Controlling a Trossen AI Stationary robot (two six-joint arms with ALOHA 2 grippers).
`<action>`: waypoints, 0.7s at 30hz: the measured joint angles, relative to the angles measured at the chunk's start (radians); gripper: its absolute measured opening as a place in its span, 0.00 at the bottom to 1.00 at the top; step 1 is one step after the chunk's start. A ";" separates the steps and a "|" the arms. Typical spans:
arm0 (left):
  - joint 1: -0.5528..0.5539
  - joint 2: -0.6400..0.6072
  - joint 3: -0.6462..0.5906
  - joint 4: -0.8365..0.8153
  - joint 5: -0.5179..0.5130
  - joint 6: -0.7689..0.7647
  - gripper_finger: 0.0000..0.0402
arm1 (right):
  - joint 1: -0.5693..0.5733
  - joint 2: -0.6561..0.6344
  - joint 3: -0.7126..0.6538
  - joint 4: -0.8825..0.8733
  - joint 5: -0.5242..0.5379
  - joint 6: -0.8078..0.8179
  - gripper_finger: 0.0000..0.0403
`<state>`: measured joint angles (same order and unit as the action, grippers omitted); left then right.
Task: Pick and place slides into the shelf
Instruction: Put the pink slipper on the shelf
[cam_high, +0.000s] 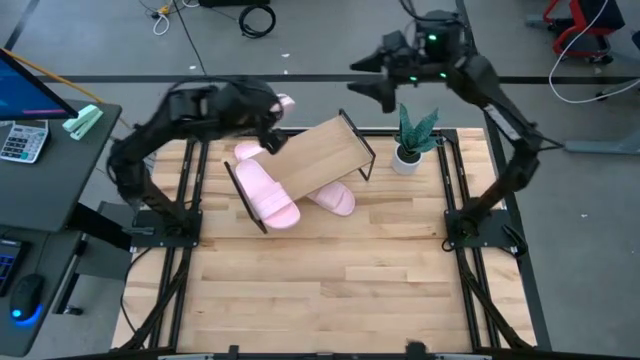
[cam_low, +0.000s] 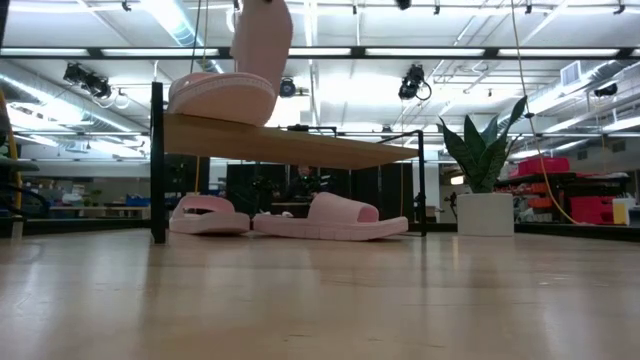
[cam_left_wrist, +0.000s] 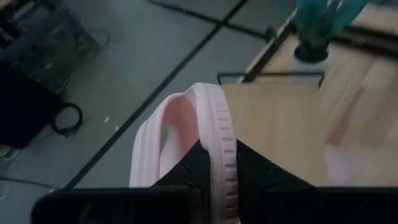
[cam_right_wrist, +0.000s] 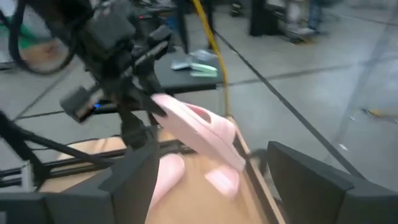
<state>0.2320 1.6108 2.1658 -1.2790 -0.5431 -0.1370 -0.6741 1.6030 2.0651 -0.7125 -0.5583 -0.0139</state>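
From my remote seat I see the wooden table (cam_high: 330, 270) filling the lower middle of the high view, with the shelf (cam_high: 315, 155) sitting slanted at the centre of its upper half, black frame around a light-wood board. The left arm (cam_high: 150, 140) arcs in from the left of the frame, and the left gripper (cam_high: 268, 130) hangs at the shelf's upper-left end, its jaws clamped on the sole edge of a raised slide (cam_left_wrist: 205, 143); in the low view that slide (cam_low: 262, 40) stands nearly upright at top centre-left, above the board. The right arm (cam_high: 500, 130) curves in from the right, and the right gripper (cam_high: 385, 92) hovers above centre beyond the shelf's far end, jaws parted and holding nothing. A second slide (cam_high: 265, 195) lies on the lower-left part of the board. Two more slides sit on the table under the rack: one (cam_low: 330, 217) at centre of the low view, the other (cam_low: 208, 215) to its left. A potted plant (cam_high: 412, 140) stands just right of the shelf.
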 joint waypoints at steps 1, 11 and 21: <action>0.000 0.014 0.000 -0.008 -0.001 0.002 0.13 | 0.007 -0.022 0.000 -0.025 0.027 0.014 0.75; -0.075 0.088 0.000 -0.058 -0.001 -0.025 0.11 | 0.038 -0.174 0.000 -0.135 0.108 0.085 0.70; -0.148 0.150 0.001 -0.118 -0.080 -0.162 0.11 | 0.038 -0.225 0.000 -0.265 0.098 0.012 0.68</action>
<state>0.0843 1.7607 2.1666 -1.3968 -0.6227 -0.2986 -0.6362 1.3783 2.0647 -0.9776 -0.4605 -0.0017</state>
